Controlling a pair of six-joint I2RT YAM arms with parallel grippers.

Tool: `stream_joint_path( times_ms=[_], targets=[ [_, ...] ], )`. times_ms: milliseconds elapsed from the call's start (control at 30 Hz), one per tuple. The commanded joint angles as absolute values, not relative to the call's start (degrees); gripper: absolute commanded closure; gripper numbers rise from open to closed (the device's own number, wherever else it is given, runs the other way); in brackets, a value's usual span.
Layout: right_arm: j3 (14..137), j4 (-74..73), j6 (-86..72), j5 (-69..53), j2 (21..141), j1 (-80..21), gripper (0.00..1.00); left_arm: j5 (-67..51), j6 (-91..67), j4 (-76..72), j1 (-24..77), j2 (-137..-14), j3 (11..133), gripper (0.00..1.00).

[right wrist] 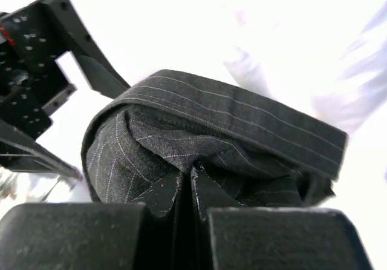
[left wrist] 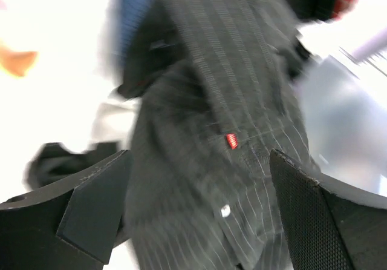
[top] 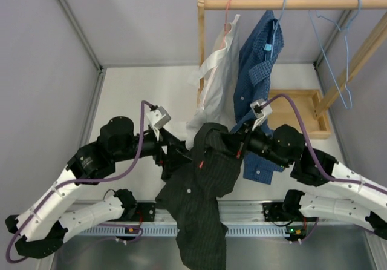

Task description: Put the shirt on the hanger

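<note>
The dark pinstriped shirt (top: pixel 199 185) hangs bunched between my two arms and drapes over the table's near edge. My right gripper (top: pixel 233 143) is shut on a fold of it near the collar; the right wrist view shows the fingers (right wrist: pixel 163 191) pinching the fabric (right wrist: pixel 230 125). My left gripper (top: pixel 180 158) is open beside the shirt. In the left wrist view its jaws stand wide apart (left wrist: pixel 199 161) with the blurred shirt front (left wrist: pixel 230 100) and its small red tag between them. The empty light-blue wire hanger (top: pixel 346 70) hangs on the rail at the far right.
A wooden clothes rack (top: pixel 290 3) stands at the back with its base (top: pixel 302 109) on the table. A white shirt (top: pixel 214 82) on a pink hanger and a blue checked shirt (top: pixel 257 58) hang from it, just behind my grippers. Grey walls enclose the table.
</note>
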State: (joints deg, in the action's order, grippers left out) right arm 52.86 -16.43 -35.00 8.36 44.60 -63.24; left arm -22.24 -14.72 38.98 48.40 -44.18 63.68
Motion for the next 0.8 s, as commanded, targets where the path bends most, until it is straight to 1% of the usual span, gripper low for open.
stream_joint_path(
  times_ms=[0, 133, 200, 267, 300, 333, 367, 400, 467, 500, 533, 733, 767],
  targets=[
    [57.6, -21.6, -28.9, 17.4, 45.4, -63.8, 1.0, -5.7, -15.9, 41.1, 48.4, -46.4, 68.0, 0.02],
    [55.8, -16.4, -22.3, 9.9, 44.3, -64.8, 1.0, -3.3, -21.7, 37.7, 48.4, -48.9, 68.4, 0.02],
    [53.2, -13.1, -18.9, 6.1, 43.2, -65.3, 1.0, -7.1, -24.8, 31.6, 48.4, -48.6, 67.0, 0.02],
    [50.0, -11.0, -16.4, -1.1, 41.8, -65.3, 1.0, -11.2, -26.3, 25.7, 48.4, -47.8, 63.4, 0.02],
    [49.1, -10.0, -15.1, -4.2, 41.4, -65.3, 1.0, -16.3, -27.1, 22.7, 48.4, -47.5, 62.1, 0.03],
    [48.1, -8.4, -13.4, -7.9, 40.3, -65.3, 1.0, -18.9, -27.6, 16.6, 48.4, -47.0, 59.4, 0.03],
    [46.5, -7.6, -12.8, -9.0, 39.8, -65.4, 1.0, -21.1, -28.5, 13.7, 48.4, -47.1, 58.2, 0.04],
    [45.8, -6.9, -11.8, -10.2, 39.2, -65.3, 1.0, -24.4, -30.7, 11.4, 48.4, -47.5, 57.2, 0.12],
    [44.5, -6.2, -10.8, -10.6, 37.9, -65.3, 1.0, -28.1, -33.2, 5.6, 48.4, -50.3, 55.5, 0.19],
    [44.2, -6.5, -10.7, -9.4, 37.5, -65.3, 1.0, -30.2, -35.6, 3.8, 48.4, -51.6, 54.9, 0.34],
    [43.9, -6.5, -10.4, -8.4, 37.1, -65.3, 1.0, -33.9, -36.7, 0.6, 48.5, -54.1, 54.4, 0.38],
    [41.3, -6.1, -9.1, -8.4, 34.9, -65.4, 1.0, -38.8, -42.8, -8.7, 49.7, -59.3, 49.9, 0.53],
    [40.4, -6.0, -8.9, -8.4, 34.6, -65.3, 1.0, -39.9, -45.1, -12.7, 49.7, -59.8, 49.1, 0.56]
  ],
)
